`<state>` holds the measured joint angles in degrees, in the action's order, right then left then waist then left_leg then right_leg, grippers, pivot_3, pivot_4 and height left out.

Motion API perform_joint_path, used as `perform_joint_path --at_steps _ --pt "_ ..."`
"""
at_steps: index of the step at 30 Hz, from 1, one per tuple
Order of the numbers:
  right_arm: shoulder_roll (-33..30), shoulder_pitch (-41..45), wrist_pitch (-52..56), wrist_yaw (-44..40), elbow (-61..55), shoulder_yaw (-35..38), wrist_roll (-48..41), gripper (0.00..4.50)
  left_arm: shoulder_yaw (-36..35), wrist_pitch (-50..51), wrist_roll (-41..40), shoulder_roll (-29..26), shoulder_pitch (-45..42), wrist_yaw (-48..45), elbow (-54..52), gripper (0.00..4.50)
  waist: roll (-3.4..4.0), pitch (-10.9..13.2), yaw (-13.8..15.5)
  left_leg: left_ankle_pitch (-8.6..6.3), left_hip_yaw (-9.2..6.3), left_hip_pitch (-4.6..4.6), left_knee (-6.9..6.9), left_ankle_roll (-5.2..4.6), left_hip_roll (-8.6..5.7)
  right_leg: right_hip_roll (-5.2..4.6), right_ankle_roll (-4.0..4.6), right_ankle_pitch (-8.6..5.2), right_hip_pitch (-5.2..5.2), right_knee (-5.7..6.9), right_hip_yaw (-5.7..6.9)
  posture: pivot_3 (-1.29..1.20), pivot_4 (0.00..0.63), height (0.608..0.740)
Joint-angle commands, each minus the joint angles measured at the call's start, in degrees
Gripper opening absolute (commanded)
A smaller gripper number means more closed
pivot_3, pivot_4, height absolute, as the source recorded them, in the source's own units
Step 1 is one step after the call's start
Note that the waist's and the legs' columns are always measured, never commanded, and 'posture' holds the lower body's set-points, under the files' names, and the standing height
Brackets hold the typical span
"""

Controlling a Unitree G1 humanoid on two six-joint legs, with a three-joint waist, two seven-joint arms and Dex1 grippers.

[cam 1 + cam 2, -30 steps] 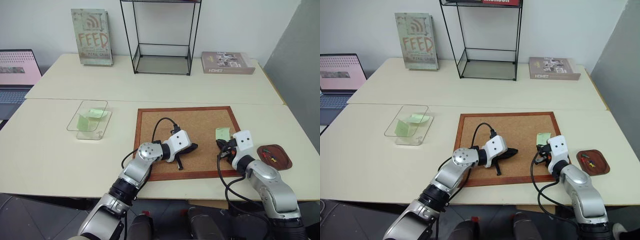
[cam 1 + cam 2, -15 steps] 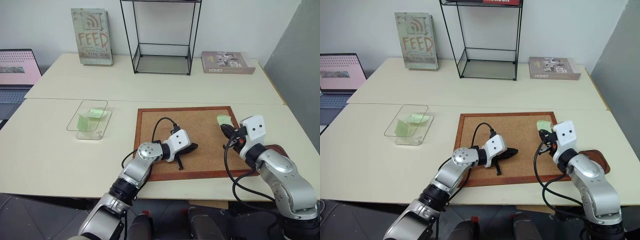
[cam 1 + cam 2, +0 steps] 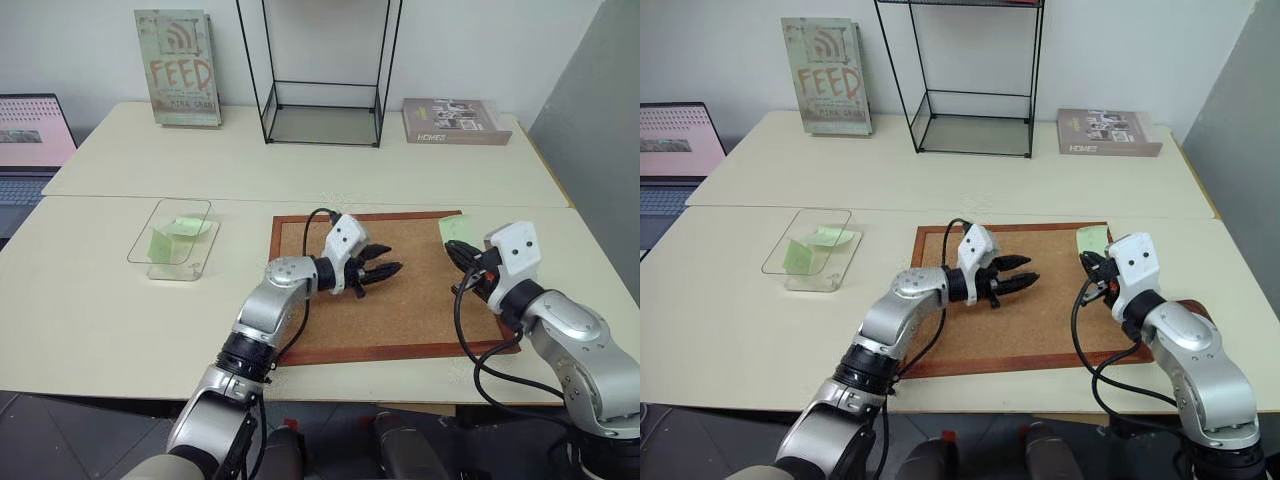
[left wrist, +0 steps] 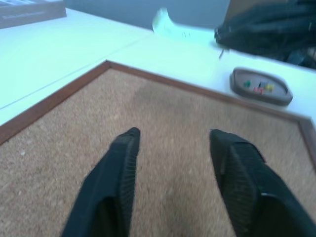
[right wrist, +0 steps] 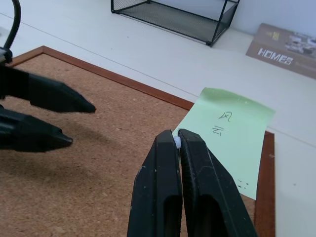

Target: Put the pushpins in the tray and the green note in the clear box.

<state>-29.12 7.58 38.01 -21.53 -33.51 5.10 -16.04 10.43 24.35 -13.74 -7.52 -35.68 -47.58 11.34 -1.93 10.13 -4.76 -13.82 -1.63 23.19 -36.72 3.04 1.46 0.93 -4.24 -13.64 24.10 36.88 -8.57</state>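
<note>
Pale green rectangular green note with small handwritten marks, pushpin pinched in right hand, left hand spread above corkboard

Bare corkboard between tools; rack behind.

Left pincer has lifted and spread open — right pincer rose off the corkboard.
</note>
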Motion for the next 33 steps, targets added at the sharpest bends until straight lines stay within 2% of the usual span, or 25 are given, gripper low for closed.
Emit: perform_joint_path --at_steps 1,6,13,23,24,33 --pt "-1.7 -0.3 -5.6 -1.1 -1.6 -1.8 3.3 0.00 -4.9 7.2 -6.3 3.3 -3.4 3.7 -1.6 3.37 -0.02 0.0 0.0 0.00 0.00 0.00 -0.01 0.00 0.00 0.00 0.00 0.00 0.00 0.00 0.00 0.00 0.150 0.740" --pt "-3.0 -1.1 -10.9 -2.2 -1.9 -5.2 7.3 0.00 -10.2 16.8 -13.5 7.6 -5.4 8.1 -1.9 4.16 -0.04 0.0 0.0 0.00 -0.01 0.00 -0.08 0.00 -0.01 0.00 -0.02 0.01 -0.02 0.01 0.01 0.00 0.150 0.740" --pt "-4.6 -1.2 -16.4 -3.9 -2.4 -8.8 12.5 0.00 -13.8 27.2 -21.6 11.7 -6.1 11.7 -2.8 4.16 -0.06 0.0 0.0 0.00 -0.04 0.00 -0.06 0.00 -0.01 0.01 -0.03 0.02 -0.02 0.01 0.02 0.00 0.150 0.740" --pt "-4.6 -0.8 -17.6 -5.4 -2.8 -11.0 15.2 0.00 -14.4 27.4 -23.0 13.5 -7.2 14.0 0.7 4.16 -0.06 0.0 0.0 0.01 -0.03 -0.03 -0.12 0.01 -0.03 0.01 -0.03 0.02 -0.04 0.04 0.01 0.00 0.150 0.740" --pt "-4.6 -0.8 -17.7 -5.5 -2.8 -11.1 15.4 0.00 -14.6 27.2 -23.1 13.8 -7.2 14.1 1.0 3.82 -0.06 0.0 0.0 0.01 -0.03 -0.03 -0.12 0.01 -0.03 0.01 -0.03 0.02 -0.03 0.04 0.01 0.00 0.150 0.740" --pt "-3.9 -0.9 -17.4 -6.1 -3.4 -11.4 16.2 0.00 -15.5 26.7 -23.7 14.5 -7.0 14.9 1.7 2.25 -0.07 0.0 0.0 0.01 -0.04 -0.03 -0.12 0.01 -0.03 0.01 -0.03 0.02 -0.04 0.05 0.01 0.00 0.150 0.740"
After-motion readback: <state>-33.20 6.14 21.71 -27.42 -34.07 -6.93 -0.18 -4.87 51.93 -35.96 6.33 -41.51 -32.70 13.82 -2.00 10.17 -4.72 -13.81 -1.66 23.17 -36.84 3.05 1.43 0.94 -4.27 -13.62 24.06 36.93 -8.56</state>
